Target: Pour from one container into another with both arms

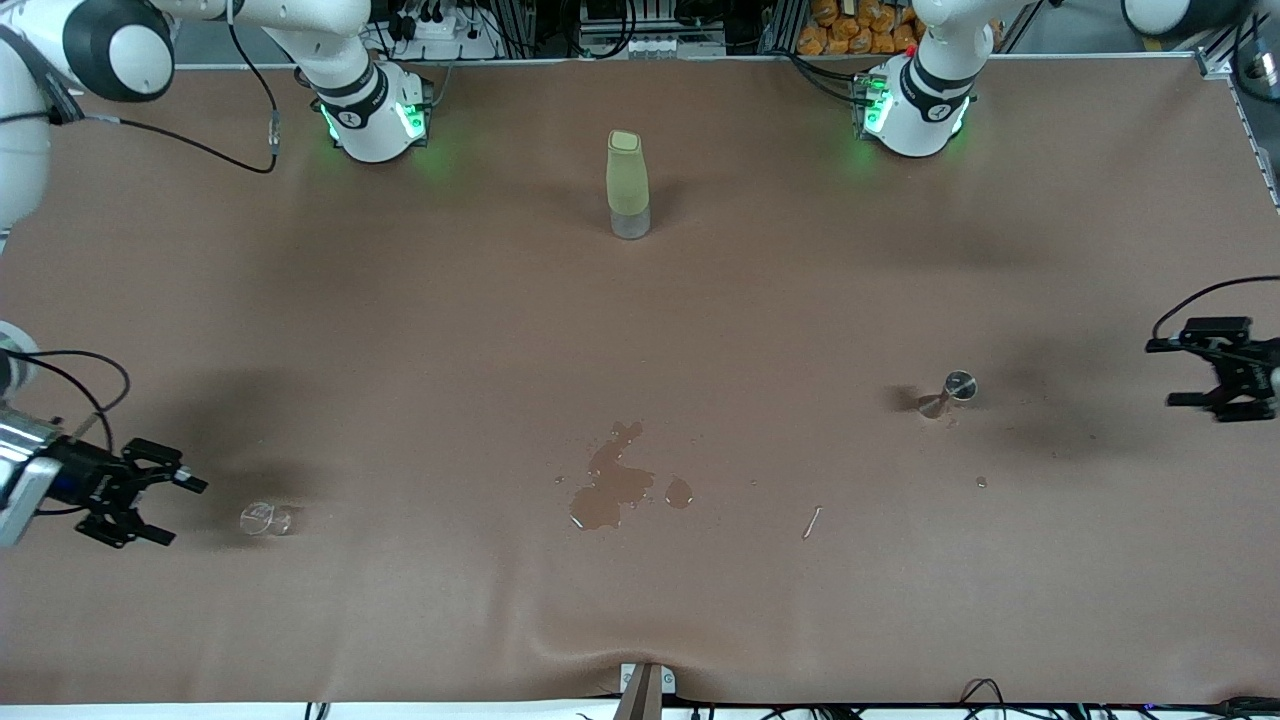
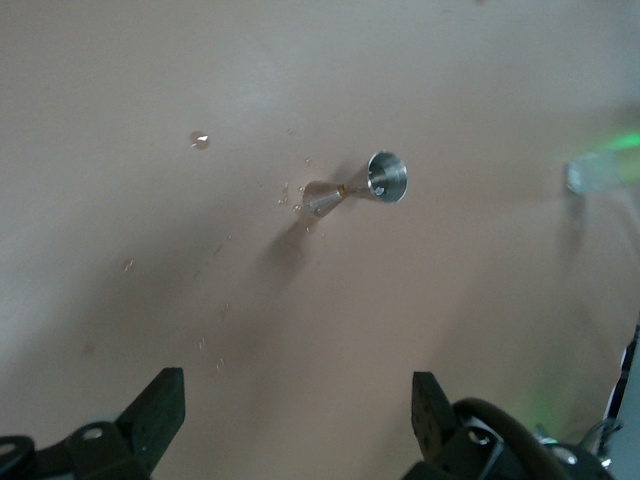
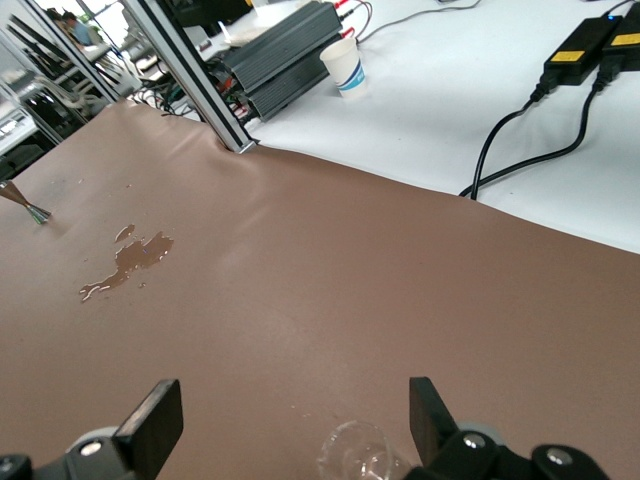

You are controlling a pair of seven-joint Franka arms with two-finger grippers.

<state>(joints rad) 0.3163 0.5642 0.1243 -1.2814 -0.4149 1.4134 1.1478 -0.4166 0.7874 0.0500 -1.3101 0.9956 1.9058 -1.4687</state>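
Both claws are held open: the right claw [image 1: 150, 508] beside an upright glass [image 1: 266, 518], the left claw [image 1: 1195, 373] near the jigger [image 1: 948, 392] (a puddle [image 1: 612, 486] lies between); start or finish cannot be told.

A green bottle [image 1: 628, 184] stands upright; a spilled puddle [image 1: 612, 485] wets the tablecloth [image 1: 400, 330].

surface: brown table cover [image 1: 400, 330], creased at the camera-side edge; stain: wet puddle [image 1: 612, 485] mid-table; surroundings: white bench [image 3: 470, 90] with black power supply [image 3: 285, 45], paper cup [image 3: 345, 65], cables [image 3: 520, 120]
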